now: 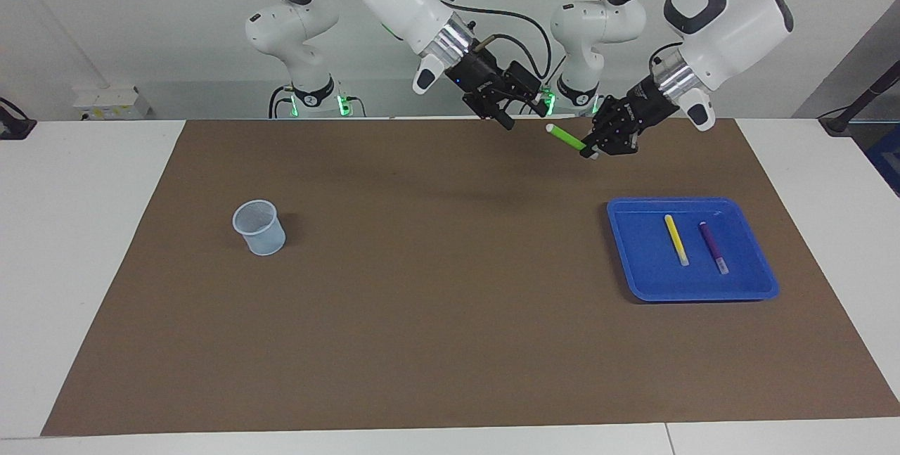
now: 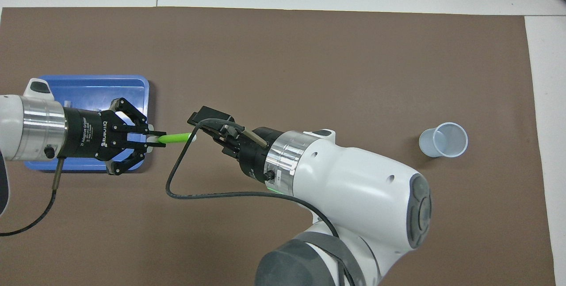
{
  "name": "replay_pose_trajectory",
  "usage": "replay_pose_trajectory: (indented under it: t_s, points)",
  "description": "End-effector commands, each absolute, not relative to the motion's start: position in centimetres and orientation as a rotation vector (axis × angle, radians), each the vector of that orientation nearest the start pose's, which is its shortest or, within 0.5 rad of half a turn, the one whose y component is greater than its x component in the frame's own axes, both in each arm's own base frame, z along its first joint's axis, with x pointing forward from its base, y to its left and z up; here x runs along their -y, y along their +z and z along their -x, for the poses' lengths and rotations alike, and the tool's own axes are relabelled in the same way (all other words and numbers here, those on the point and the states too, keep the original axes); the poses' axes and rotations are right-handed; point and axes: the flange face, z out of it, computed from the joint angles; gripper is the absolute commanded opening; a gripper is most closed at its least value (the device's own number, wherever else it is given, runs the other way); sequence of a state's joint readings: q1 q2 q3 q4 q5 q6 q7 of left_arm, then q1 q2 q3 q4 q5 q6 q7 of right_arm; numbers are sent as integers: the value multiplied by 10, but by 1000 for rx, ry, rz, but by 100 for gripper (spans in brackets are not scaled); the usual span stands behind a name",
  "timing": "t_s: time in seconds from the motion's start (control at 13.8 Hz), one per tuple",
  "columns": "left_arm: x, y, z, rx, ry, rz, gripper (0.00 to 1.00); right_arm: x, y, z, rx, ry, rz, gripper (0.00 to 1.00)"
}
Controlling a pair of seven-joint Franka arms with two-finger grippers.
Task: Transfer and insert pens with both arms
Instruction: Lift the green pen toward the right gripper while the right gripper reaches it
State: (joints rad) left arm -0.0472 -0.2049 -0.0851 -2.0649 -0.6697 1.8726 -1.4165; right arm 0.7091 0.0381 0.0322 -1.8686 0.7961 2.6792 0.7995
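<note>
The tabletop [image 1: 450, 342] has a brown mat [image 1: 450, 286] on it. Toward the left arm's end lies a blue tray [image 1: 745, 286] with the yellow pen [image 1: 676, 239] and the purple pen [image 1: 713, 247] still inside, side by side but not touching. Toward the right arm's end stands a pale cup [image 1: 259, 227], well apart from the tray.

Both big arms meet up in the air over the mat's middle, near the robots. The left tool [image 1: 598, 148] is clamped on the whitish end of the green pen [image 1: 567, 137], which sticks out toward the other arm. The right tool [image 1: 524, 112] has its fingers apart and sits just beside the pen's free tip.

The hand-over looks risky. The left tool holds only the very end, so a bump from the right tool could tip the pen or knock it loose. If the left tool lets go before the right one has closed, the pen likely falls onto the mat. A crooked grip could also make the pen miss the small cup later.
</note>
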Motion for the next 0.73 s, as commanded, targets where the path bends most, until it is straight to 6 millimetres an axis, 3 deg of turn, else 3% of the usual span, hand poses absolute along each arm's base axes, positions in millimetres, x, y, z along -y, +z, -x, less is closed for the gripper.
replay_pose_trajectory:
  t_s: [0.0,0.36,0.51,0.65]
  points:
    - [112,537,-464,2456,760,2556,0,-424,567,-466,-674,-141,2070,100]
    - [111,539,-463,2481,765,2526,0,-443,543,-460,-653,-117,2114,93]
    - [111,539,-463,2484,767,2521,0,-443,543,-460,-653,-117,2114,75]
    - [111,539,-463,2488,768,2517,0,-448,543,-455,-647,-108,2114,70]
